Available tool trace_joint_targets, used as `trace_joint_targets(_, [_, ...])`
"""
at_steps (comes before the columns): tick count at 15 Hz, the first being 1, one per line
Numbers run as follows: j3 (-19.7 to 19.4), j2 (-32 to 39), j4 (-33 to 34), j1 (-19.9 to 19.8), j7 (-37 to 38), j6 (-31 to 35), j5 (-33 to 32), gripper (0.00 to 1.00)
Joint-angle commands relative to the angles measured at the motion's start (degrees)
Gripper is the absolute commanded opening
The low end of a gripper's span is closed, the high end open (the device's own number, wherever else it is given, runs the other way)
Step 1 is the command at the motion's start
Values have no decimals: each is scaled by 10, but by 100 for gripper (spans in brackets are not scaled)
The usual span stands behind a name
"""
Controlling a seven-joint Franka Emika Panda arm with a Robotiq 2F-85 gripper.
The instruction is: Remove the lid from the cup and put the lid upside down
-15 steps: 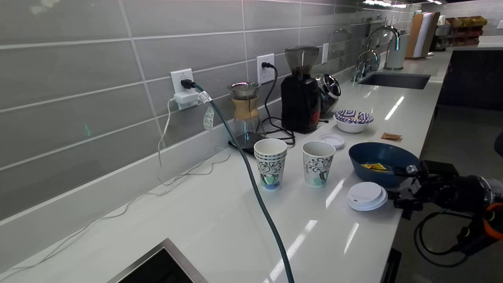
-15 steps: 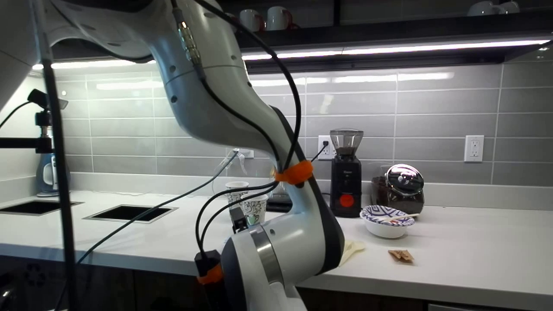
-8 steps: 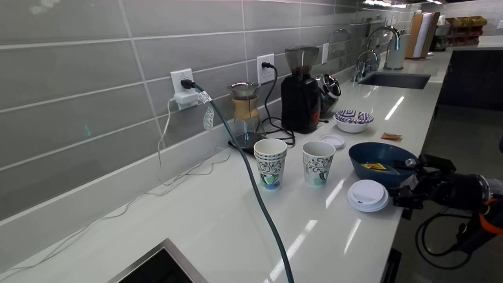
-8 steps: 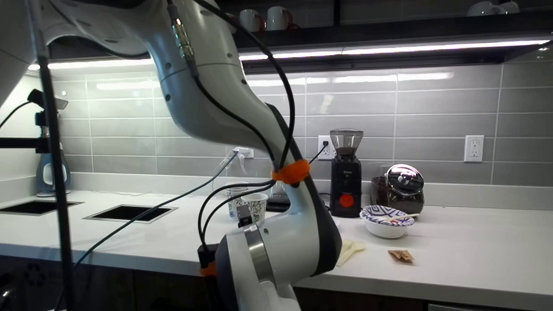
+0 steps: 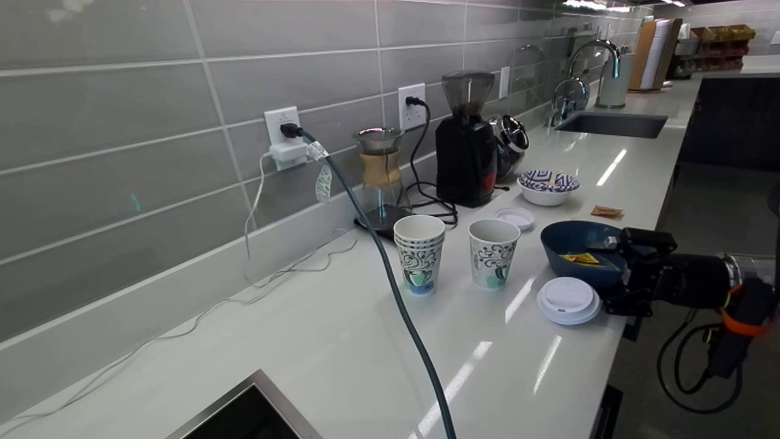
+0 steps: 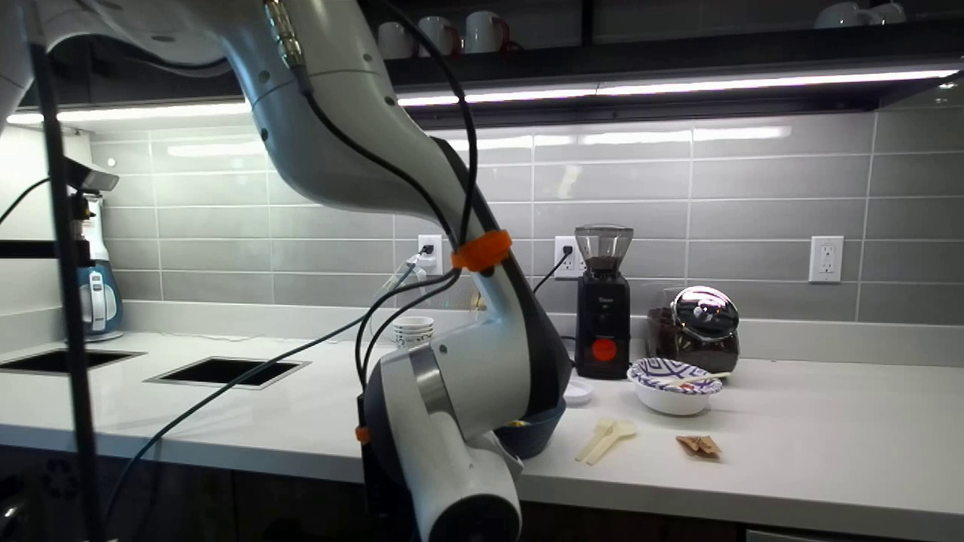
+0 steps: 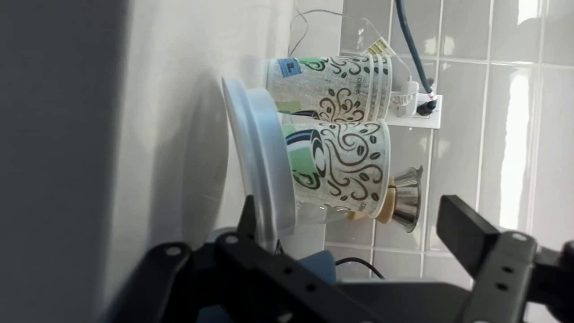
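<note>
Over the last second the tool (image 7: 354,217) pushed farther in over the bench (image 5: 341,360) and turned, ending just beside or over the dark blue bowl (image 6: 538,434) (couldn't tell which). The arm (image 6: 478,380) swung with it: in an exterior view the bowl came out from behind it and the cup (image 5: 494,259) went out of sight. The lid (image 5: 568,300) hardly moved; only its tilt changed a bit. The lid sat right at the tool's tip, sip side up, off any cup.

Tool state: jaws spread wide, nothing pinched. In the wrist view the bench-side finger (image 7: 247,220) was at the lid's rim, seemingly under it; the rim on that side was raised off the bench, the opposite side sat low. Whether finger and rim truly touched was hard to tell. The upper finger (image 7: 466,233) stood well apart from the lid.

The cup stood upright and uncovered ahead of the tool, past the lid; the stacked cups (image 5: 420,262) stood farther ahead.

For the task: removal looked done, the flip did not. The move read as prying one side up to turn the lid over. It probably needed more lift there, or a pinch on the rim; with no grip, the lid could have slid off the finger.
</note>
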Motion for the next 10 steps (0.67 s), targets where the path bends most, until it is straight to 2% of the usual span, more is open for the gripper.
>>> trace_joint_targets(1, [10, -24, -24, 34, 24, 119, 35, 100])
trace_joint_targets(10, [69, -76, -30, 98, 97, 374, 118, 100])
